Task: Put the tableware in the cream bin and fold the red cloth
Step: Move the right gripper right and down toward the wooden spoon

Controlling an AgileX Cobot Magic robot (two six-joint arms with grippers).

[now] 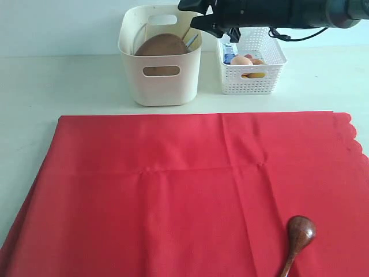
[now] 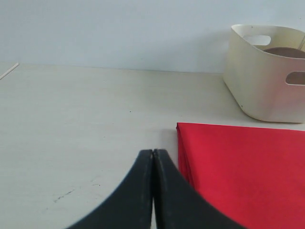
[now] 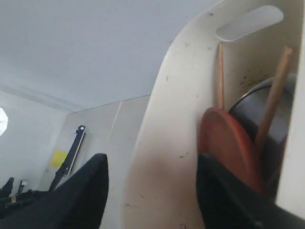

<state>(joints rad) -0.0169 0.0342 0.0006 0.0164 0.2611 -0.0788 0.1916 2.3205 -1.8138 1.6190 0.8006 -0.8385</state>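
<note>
- Right gripper (image 1: 200,22) is up at the back, hovering over the near-right rim of the cream bin (image 1: 160,81), its arm reaching in from the right
- Up close from the right wrist, the right gripper (image 3: 151,160) has its jaws wide apart with nothing between them but the bin's wall (image 3: 167,119): one finger outside, one inside
- Inside the bin there's the brown plate (image 3: 224,143) standing on edge against the wall, two chopsticks (image 3: 274,95) leaning up behind it, and a dark round vessel (image 3: 257,107), cup or bowl, I cannot tell
- From the exterior view the plate (image 1: 162,45) shows above the bin's rim
- Wooden spoon (image 1: 298,238) is out on its own, lying on the red cloth (image 1: 173,190) near its front right corner, well apart from the bin
- The cloth lies spread flat and unfolded across the table (image 1: 57,86), scalloped edge on the right
- White basket (image 1: 252,75) sits just beside the bin on its right, an egg (image 1: 241,60) inside
- Left gripper (image 2: 153,152) has its jaws pressed together and empty, low over bare table just beside the cloth's corner (image 2: 190,138), bin (image 2: 262,81) beyond
</note>
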